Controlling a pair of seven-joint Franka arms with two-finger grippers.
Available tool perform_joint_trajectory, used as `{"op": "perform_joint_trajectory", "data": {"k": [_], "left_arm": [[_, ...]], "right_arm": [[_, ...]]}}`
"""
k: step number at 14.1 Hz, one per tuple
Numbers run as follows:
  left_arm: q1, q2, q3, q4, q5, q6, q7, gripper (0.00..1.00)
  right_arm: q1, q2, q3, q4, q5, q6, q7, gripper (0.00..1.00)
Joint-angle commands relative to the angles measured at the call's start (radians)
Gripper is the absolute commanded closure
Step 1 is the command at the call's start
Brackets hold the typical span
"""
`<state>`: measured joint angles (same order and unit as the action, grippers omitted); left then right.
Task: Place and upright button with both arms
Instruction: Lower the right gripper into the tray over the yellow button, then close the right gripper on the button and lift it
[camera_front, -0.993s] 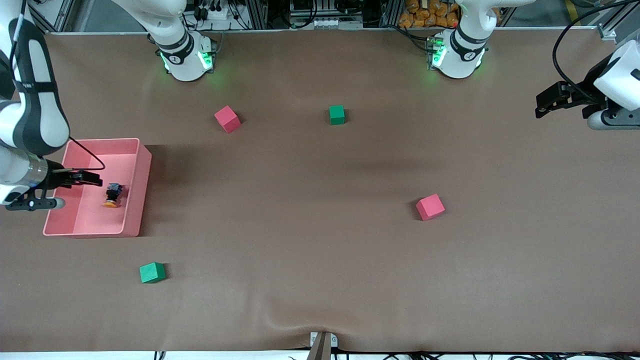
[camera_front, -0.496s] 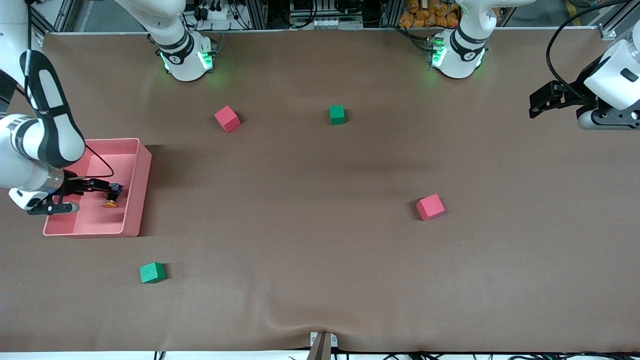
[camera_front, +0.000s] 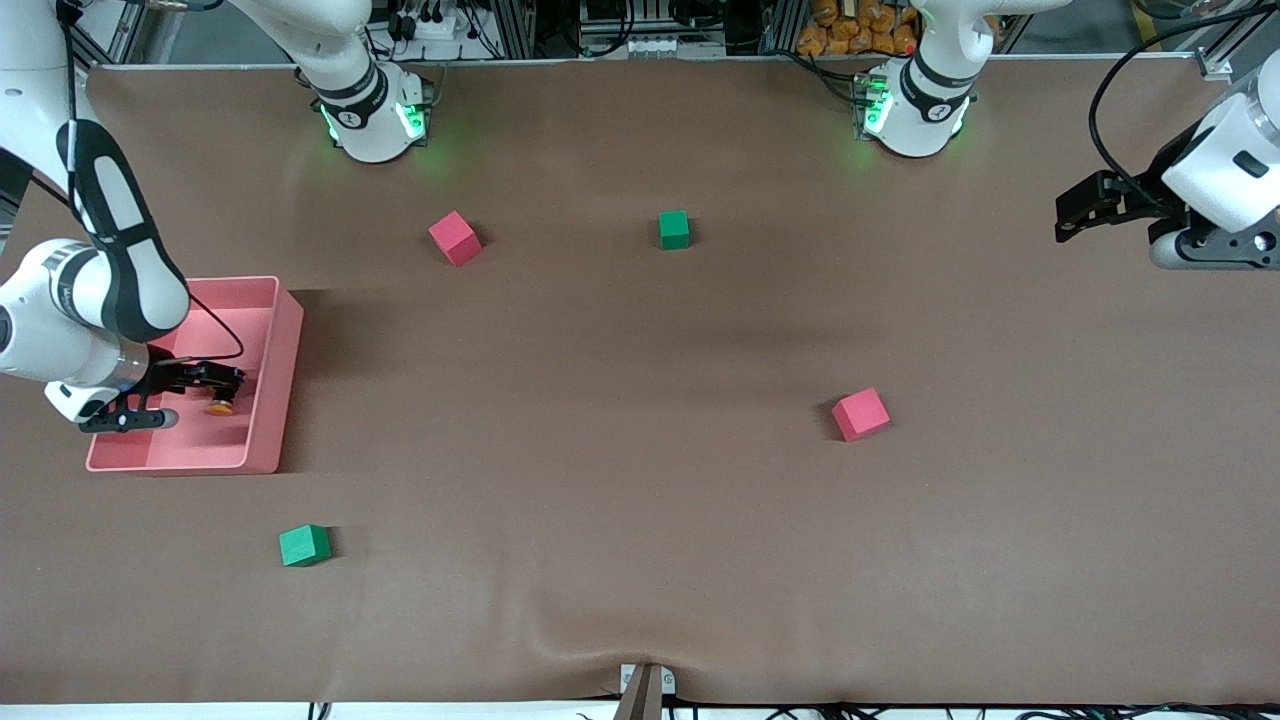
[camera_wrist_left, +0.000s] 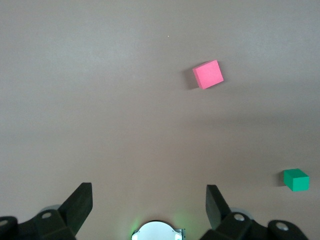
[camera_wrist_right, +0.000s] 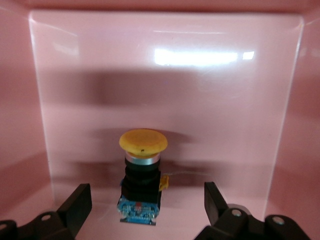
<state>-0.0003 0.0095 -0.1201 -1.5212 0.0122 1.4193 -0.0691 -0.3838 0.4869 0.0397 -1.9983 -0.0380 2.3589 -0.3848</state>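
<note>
the button (camera_front: 221, 406) lies on its side on the floor of the pink bin (camera_front: 285, 385), toward the right arm's end of the table, its long axis running flat along the bin floor from the black body out to the round orange cap (camera_wrist_right: 143, 141). the right gripper (camera_front: 226, 378) is lowered inside the bin directly over the black body, so that in the front view only the cap shows past the fingers; its jaws stand wide and hold nothing. in the right wrist view the button (camera_wrist_right: 141, 180) sits centred in the gap between the two fingertips (camera_wrist_right: 76, 206), with the small blue circuit board at its base nearest the gripper (camera_wrist_right: 146, 210) and the cap pointing away toward the bin's end wall; the fingers flank the body without touching it, so a closing across the body looks like the move that this alignment prepares. the left gripper (camera_front: 1072, 212) waits in the air over bare cloth at the left arm's end of the table, well apart from the bin, jaws likewise wide and empty; its wrist view shows only a red cube (camera_wrist_left: 208, 74) and a green cube (camera_wrist_left: 296, 179). the right arm is plainly the nearer one.
</note>
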Motion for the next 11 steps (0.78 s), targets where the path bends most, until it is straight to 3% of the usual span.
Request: {"op": "perform_joint_trajectory", "data": {"k": [1,4,6,7,11], "left_arm": [[0.005,0.006,-0.004,0.006,-0.001,0.007,0.009,0.00],[0.008,0.009,-0.004,0.007,0.000,0.013,0.009,0.00],[0.014,0.015,-0.004,0.007,-0.001,0.013,0.009,0.00],[0.017,0.012,-0.004,0.007,-0.001,0.010,0.011,0.00],[0.017,0.003,0.004,0.012,-0.001,0.000,0.002,0.00]], "right_arm": [[-0.021,0.019,0.016,-0.016,0.015,0.057,-0.025,0.06],[-0.023,0.032,0.016,-0.010,0.015,0.062,-0.025,0.40],[-0.023,0.033,0.016,-0.008,0.015,0.063,-0.028,0.84],[-0.023,0.032,0.016,-0.004,0.015,0.062,-0.038,1.00],[-0.027,0.026,0.016,0.029,0.015,0.033,-0.051,1.00]]}}
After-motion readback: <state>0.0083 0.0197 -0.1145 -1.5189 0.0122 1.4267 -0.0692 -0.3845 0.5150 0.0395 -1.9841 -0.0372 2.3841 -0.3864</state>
